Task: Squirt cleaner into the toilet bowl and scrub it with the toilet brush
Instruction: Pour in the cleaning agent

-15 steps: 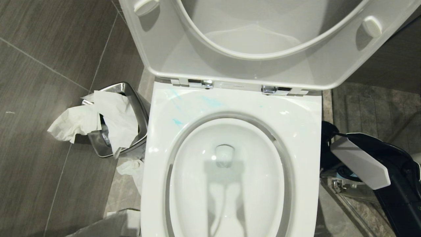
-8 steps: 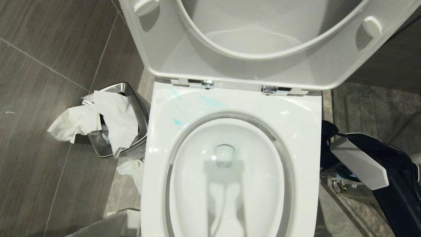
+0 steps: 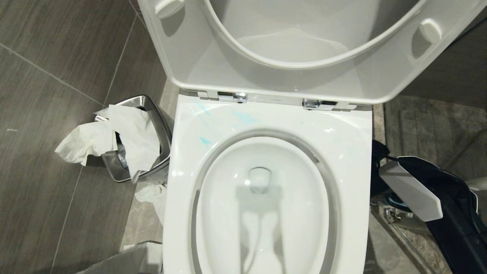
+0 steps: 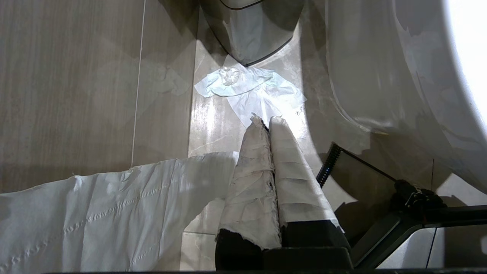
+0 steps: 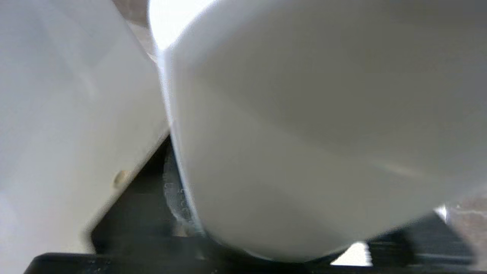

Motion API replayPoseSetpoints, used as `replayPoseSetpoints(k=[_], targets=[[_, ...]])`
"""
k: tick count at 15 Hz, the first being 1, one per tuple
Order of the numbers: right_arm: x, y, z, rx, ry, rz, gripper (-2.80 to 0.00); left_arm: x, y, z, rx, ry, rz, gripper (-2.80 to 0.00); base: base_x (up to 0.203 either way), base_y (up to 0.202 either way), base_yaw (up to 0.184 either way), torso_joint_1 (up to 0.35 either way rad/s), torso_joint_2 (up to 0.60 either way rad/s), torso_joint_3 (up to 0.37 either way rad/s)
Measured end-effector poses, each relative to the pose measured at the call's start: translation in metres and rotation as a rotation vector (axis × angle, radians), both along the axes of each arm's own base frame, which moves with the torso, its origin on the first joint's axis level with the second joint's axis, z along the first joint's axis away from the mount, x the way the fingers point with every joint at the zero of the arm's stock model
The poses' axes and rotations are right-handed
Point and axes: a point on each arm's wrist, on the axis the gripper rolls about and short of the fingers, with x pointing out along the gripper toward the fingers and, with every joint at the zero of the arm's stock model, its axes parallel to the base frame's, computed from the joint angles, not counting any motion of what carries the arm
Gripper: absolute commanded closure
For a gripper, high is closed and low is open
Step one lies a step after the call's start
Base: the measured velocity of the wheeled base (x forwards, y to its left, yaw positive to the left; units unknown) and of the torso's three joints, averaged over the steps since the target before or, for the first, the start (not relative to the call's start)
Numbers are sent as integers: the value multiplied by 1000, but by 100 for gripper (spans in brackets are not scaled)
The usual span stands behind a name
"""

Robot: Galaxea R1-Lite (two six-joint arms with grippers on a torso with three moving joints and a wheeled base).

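Observation:
The toilet bowl (image 3: 262, 213) is open, its lid and seat raised. Pale turquoise cleaner streaks (image 3: 205, 141) mark the broad white rim (image 3: 354, 137) at the back left. My right arm (image 3: 411, 190) reaches down beside the bowl's right side, and its gripper (image 3: 378, 179) is low by the floor. In the right wrist view one white surface (image 5: 57, 133) stands beside a large white rounded surface (image 5: 304, 133) that I cannot identify. No toilet brush is recognisable. My left gripper (image 4: 265, 121) hangs shut over the floor, its fingers wrapped in white tape.
A steel bin (image 3: 152, 125) stuffed with white paper (image 3: 114, 137) stands left of the toilet. Crumpled tissue (image 3: 154, 194) lies on the floor tiles beside it. A sheet of paper (image 4: 95, 213) spreads near the left gripper. A blue-and-metal object (image 3: 395, 203) sits under the right arm.
The right arm has shifted a little towards the toilet. The toilet, the bin and the paper have not moved.

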Motion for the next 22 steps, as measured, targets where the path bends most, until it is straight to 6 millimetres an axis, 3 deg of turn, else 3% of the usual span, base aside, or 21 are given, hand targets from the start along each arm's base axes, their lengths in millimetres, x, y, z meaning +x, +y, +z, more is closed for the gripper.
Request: replayPoseSetpoints(k=[9,16,22], targets=[[2,-7,4,0,-18,-13,0,0,0,0,0,0,1,0,0,0,0,0,0,0],[-4,-15,21,12,-30,-78,0,0,0,0,0,0,0,0,0,0,0,0,0,0],[-7,-11,5,9,25,-79,0,0,0,0,0,0,0,0,0,0,0,0,0,0]])
